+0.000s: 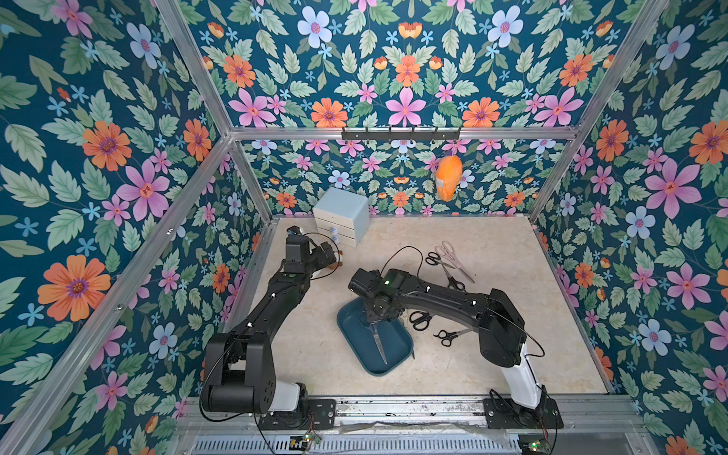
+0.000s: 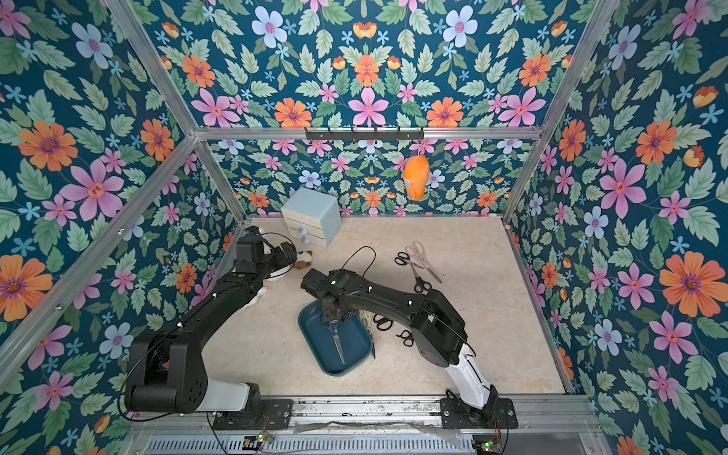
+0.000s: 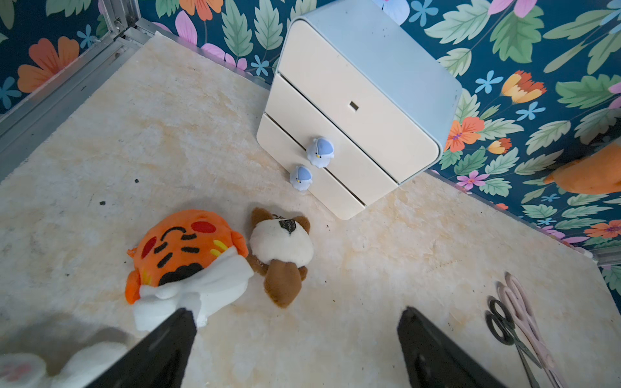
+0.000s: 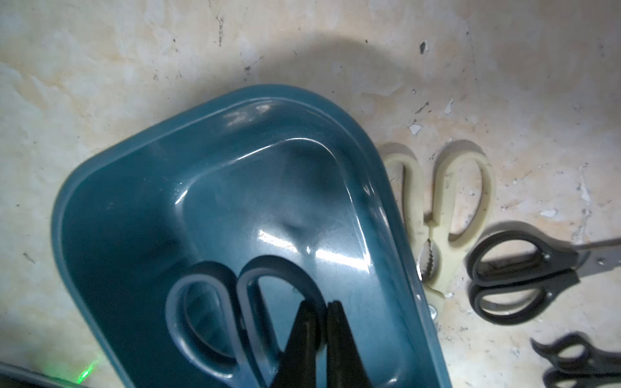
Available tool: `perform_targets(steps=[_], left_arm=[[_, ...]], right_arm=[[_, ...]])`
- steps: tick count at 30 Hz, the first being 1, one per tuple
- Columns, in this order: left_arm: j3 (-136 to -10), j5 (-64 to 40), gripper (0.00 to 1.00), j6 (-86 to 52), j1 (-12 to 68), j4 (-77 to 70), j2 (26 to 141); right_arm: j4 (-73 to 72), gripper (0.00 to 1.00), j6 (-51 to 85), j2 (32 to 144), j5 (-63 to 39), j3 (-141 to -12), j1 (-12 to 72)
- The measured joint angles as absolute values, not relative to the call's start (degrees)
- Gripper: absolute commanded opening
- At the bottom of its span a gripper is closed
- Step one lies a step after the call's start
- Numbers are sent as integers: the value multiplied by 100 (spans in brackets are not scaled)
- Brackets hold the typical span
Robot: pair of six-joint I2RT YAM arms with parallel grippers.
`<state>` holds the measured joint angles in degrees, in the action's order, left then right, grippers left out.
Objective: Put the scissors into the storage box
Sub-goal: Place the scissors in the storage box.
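In both top views the right arm hides the handles of scissors in the storage box.

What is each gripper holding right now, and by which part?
The right gripper is shut on the blue-grey-handled scissors, pinching the rim of one handle loop, in the storage box. The left gripper is open and holds nothing.
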<state>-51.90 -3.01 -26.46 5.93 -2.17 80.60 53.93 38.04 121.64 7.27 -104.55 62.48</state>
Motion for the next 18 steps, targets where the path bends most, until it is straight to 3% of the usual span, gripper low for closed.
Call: perform_targets(steps=[15,18], left_arm=[[-5188,-279,99,-2657,574,-215,8051],[-5179,-266,99,-2657,574,-215,8014]], right_arm=[[5765,0,3804,13150,622,-11354,6246],[5826,8,3809,13203,622,-11413,6239]])
